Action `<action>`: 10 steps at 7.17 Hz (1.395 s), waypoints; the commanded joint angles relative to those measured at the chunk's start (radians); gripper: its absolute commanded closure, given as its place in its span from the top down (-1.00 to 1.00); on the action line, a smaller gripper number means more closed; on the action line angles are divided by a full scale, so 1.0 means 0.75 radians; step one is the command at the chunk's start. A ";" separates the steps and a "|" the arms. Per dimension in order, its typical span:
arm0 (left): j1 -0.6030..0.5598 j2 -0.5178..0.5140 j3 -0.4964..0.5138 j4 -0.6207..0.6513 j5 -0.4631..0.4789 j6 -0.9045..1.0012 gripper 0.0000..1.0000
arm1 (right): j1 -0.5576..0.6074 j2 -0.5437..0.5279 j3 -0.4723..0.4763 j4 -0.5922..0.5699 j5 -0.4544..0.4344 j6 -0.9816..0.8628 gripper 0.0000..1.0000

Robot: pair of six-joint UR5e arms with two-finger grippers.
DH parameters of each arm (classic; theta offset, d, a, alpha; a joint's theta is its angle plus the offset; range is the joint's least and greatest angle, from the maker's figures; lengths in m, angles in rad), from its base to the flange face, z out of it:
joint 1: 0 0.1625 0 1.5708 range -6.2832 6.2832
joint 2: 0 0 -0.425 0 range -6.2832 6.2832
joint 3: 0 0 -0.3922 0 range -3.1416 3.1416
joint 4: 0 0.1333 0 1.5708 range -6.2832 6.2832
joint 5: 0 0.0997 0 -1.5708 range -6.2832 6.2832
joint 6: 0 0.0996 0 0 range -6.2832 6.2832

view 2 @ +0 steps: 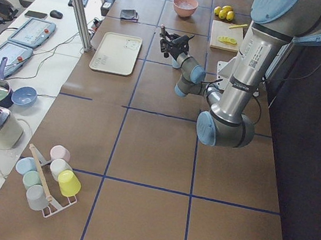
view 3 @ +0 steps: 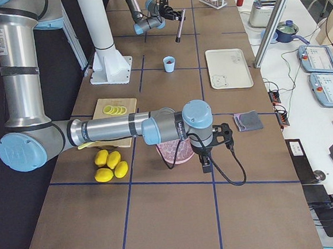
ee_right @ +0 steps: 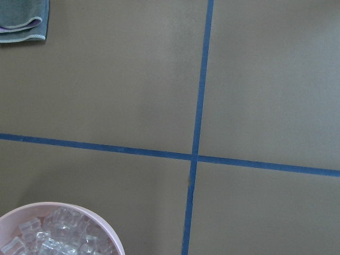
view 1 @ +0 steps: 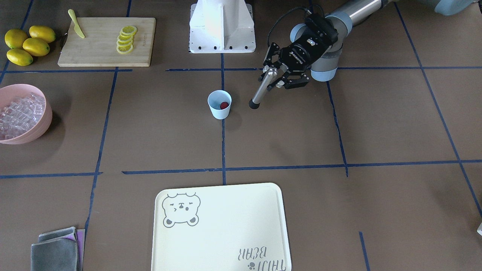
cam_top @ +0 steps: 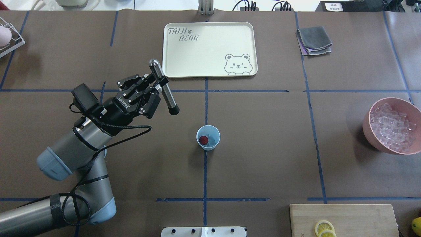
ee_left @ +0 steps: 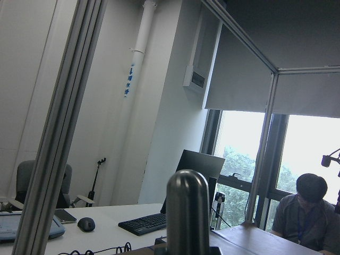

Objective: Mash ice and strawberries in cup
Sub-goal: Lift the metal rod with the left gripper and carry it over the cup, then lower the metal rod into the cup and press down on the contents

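Note:
The light blue cup [cam_top: 208,144] stands at the table's middle with a dark red strawberry [cam_top: 203,139] inside; the same cup [view 1: 219,111] and strawberry [view 1: 224,105] show in the front view. My left gripper [cam_top: 154,86] is shut on a metal muddler [cam_top: 166,93] with a black tip, tilted, above and to the left of the cup. The muddler's rounded top [ee_left: 187,212] shows at the bottom of the left wrist view. Ice [cam_top: 391,128] is heaped in a pink bowl [cam_top: 370,131] at the right. My right gripper [view 3: 205,159] hangs by that bowl; it is open.
A cream bear tray [cam_top: 210,49] lies at the far side. Folded grey cloths [cam_top: 314,40] sit to its right. A cutting board [view 1: 107,41] holds lemon slices [view 1: 126,39] and a yellow knife [view 1: 76,29], with whole lemons [view 1: 28,44] beside it.

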 commanded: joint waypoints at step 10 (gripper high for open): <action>0.216 -0.187 0.089 0.221 0.187 0.058 -1.00 | 0.000 -0.008 -0.038 0.000 0.003 -0.002 0.99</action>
